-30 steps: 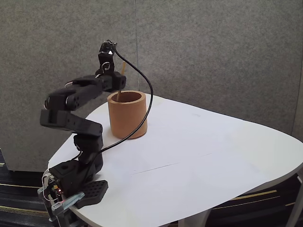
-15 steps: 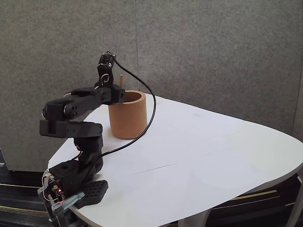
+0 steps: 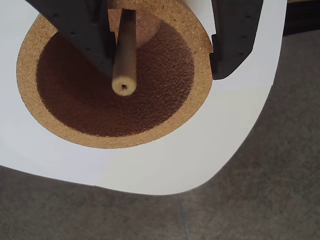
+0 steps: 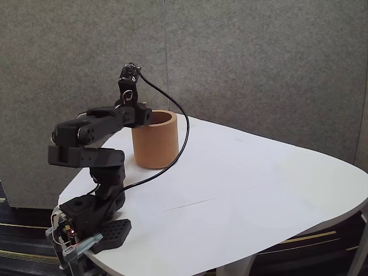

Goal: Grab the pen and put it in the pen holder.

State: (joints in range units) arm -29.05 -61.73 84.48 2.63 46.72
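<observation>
In the wrist view the pen (image 3: 124, 60) is a tan stick standing inside the pen holder (image 3: 115, 141), a thick-walled cork-brown cylinder, with its top end pointing at the camera. My gripper (image 3: 165, 70) is open above the holder's mouth. The pen rests beside the left black finger (image 3: 82, 35), while the right finger (image 3: 235, 40) stands far off over the rim. In the fixed view the gripper (image 4: 146, 117) sits at the near-left rim of the pen holder (image 4: 155, 144), and the pen is hidden behind the gripper.
The holder stands near the far left edge of the white table (image 4: 241, 190). A black cable (image 4: 183, 123) loops from the wrist past the holder's front down to the arm base (image 4: 86, 224). A grey partition stands behind, and grey carpet (image 3: 240, 190) lies beyond the table edge.
The pen's top stuck up above the holder's rim in the earlier fixed frames; it has now dropped out of sight behind the gripper. The arm drew back and lowered a little, then held still.
</observation>
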